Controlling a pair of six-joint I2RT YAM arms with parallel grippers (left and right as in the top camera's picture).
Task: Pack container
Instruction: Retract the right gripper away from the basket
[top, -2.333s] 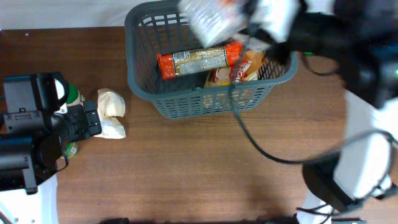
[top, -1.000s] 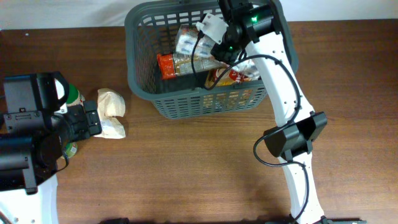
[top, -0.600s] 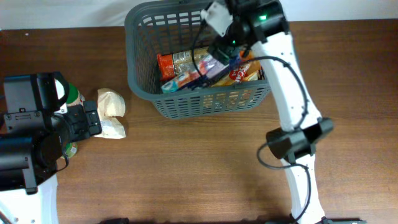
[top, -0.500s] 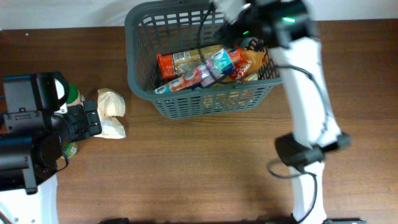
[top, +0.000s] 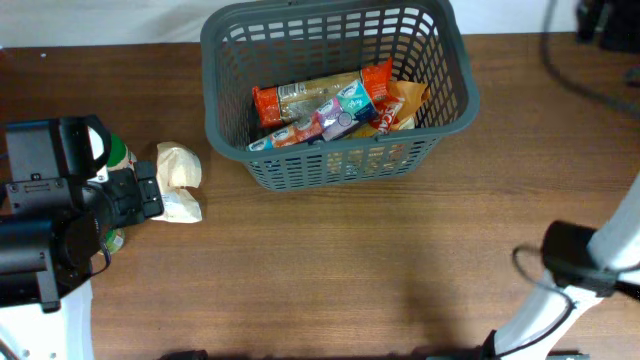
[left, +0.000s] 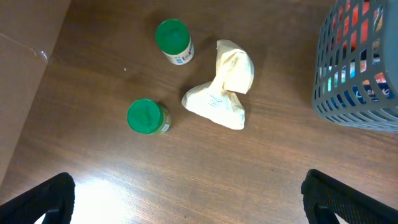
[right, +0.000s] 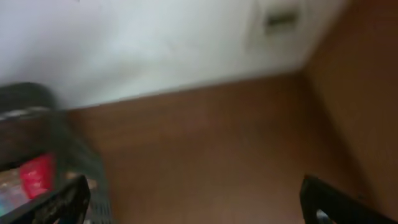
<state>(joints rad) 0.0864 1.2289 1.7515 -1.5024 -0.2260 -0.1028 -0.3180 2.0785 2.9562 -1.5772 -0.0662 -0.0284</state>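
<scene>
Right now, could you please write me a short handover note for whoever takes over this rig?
Left gripper: open, empty, hovering over the table left of the container.
Right gripper: open, empty, off to the container's right; its view is blurred.
Done: several snack packets lie inside the container.
Left: the cream pouch and two green-lidded jars sit on the table, not yet packed. The left arm looks best placed to take them.

My left gripper (left: 189, 202) points down, 2 fingers (left: 37, 199) spread wide. My right gripper (right: 193, 205), blurred, gapes too, its arm (top: 585, 262) raised high.
</scene>
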